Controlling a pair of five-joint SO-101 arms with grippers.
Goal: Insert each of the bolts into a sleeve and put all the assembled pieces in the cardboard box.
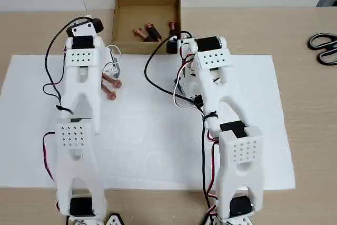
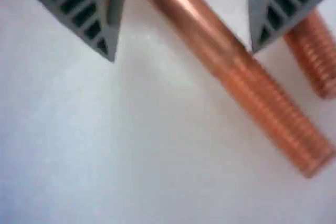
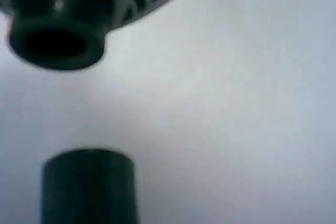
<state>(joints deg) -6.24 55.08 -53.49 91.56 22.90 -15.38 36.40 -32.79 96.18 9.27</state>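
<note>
Left wrist view showed the left claw [image 2: 181, 48] spread astride a bolt [image 2: 231, 77]: stiff, probably slippery, best pinched mid-shank. Toward 12 o'clock the right claw [image 1: 178, 45] clenched a sleeve [image 3: 55, 45].

Bright even light w/ soft shadows

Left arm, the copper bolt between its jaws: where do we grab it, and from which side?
Grip the copper bolt on its smooth shank, coming down from above with the jaws of the left gripper across its axis. It lies flat on the white sheet, and a second bolt crowds the threaded end, so the shank likely has more room.
</note>
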